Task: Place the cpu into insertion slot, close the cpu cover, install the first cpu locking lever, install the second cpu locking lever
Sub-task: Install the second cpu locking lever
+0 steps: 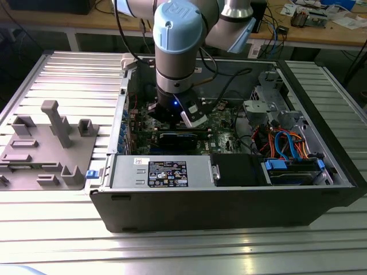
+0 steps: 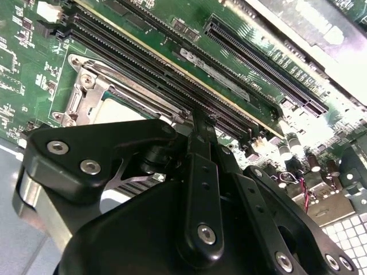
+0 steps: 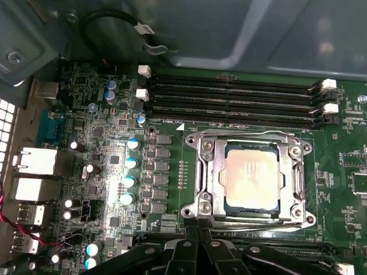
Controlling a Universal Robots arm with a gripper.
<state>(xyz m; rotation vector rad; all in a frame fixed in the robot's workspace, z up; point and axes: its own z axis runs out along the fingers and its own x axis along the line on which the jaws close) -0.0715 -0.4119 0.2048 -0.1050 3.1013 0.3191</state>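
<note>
We see the arm (image 1: 178, 40) reaching down into the open computer case (image 1: 229, 189), which sits on a ribbed metal desk (image 1: 69, 74). The gripper (image 1: 172, 114) hangs low over the green motherboard (image 3: 109, 114), close to the board's surface.

In the first wrist view the gripper (image 3: 198, 243) has its two black fingertips pressed together, closed with nothing visible between them. Just ahead of those tips lies the insertion slot (image 3: 250, 175). The cpu (image 3: 252, 176) sits inside it, flat and square to the frame, its pale silvery face showing through the cut-out of the cpu cover (image 3: 209, 172). The cover lies down flat over the cpu's edges, and the gripper tips stand at the cover's near edge, by one of its corner screws; we cannot tell whether they touch it. The locking levers lie down along the cover's sides.

Beyond the slot, on the far side from the gripper, run the long black memory slots (image 3: 235, 97) with white clips at their ends. To one side of the gripper stand rows of blue-topped capacitors (image 3: 131, 163).

In the second wrist view the gripper (image 2: 200, 123) reaches out from its black linkage, its tips closed together over the slot's metal frame (image 2: 86, 91), with the memory slots (image 2: 160, 63) just past it.

A grey fixture tray (image 1: 46, 143) lies on the desk, well apart from the gripper.
</note>
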